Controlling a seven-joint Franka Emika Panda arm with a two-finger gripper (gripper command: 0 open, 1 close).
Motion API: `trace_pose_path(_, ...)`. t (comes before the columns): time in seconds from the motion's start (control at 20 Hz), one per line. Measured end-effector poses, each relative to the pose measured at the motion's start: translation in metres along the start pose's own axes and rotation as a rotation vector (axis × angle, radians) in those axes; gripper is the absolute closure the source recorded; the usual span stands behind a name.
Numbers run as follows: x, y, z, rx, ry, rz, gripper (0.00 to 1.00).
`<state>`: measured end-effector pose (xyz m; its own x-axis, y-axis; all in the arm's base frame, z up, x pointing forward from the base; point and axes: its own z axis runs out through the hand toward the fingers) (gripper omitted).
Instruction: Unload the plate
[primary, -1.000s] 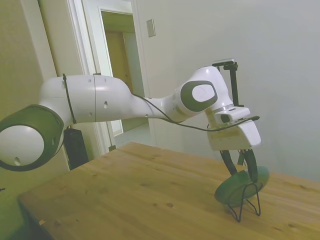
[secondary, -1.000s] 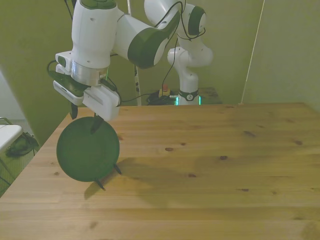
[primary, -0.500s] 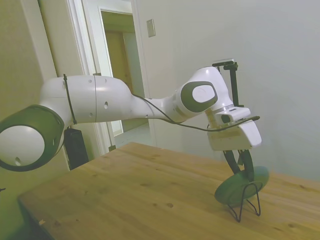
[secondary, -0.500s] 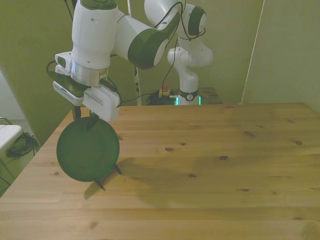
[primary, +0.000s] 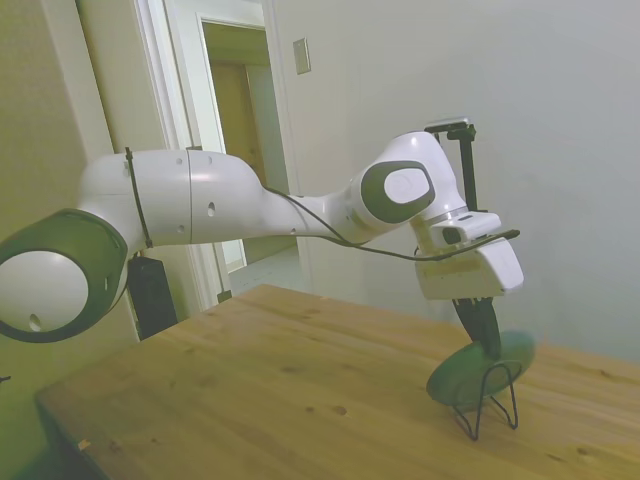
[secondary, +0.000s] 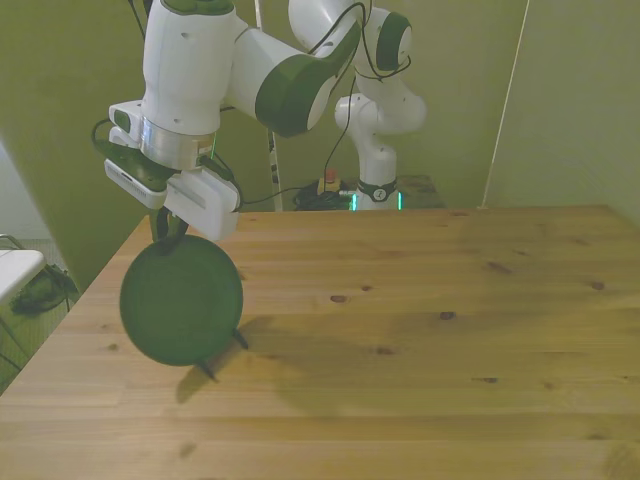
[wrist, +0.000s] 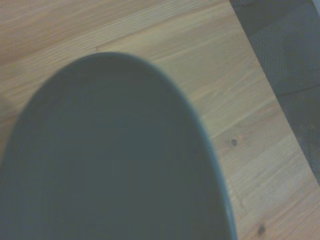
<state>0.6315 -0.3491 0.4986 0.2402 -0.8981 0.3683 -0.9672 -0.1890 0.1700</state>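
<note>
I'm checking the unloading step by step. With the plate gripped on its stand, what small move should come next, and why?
Probably a short lift straight up: the end effector has closed on the top rim of the plate, which stands on edge in the wire stand on the table.

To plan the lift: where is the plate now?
The plate stands tilted in the wire stand near the table edge at the front view's left, its top rim pinched by the hand.

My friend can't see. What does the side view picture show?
A white robot arm's pincer is shut on the top edge of a dark green plate, which stands tilted in a thin black wire stand on a wooden table.
</note>
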Motion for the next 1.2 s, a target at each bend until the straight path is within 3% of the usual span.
trace_pose_path(0.35,0.002,0.003,-0.013,0.011,0.016,0.001,1.0)
trace_pose_path(0.6,-0.006,0.005,-0.069,0.085,0.054,-0.009,1.0)
trace_pose_path(0.75,-0.023,0.002,-0.114,0.198,0.036,-0.028,1.0)
trace_pose_path(0.9,-0.058,-0.014,-0.147,0.338,-0.046,-0.06,1.0)
trace_pose_path(1.05,-0.103,-0.049,-0.148,0.47,-0.148,-0.097,1.0)
trace_pose_path(1.2,-0.14,-0.076,-0.123,0.572,-0.259,-0.148,1.0)
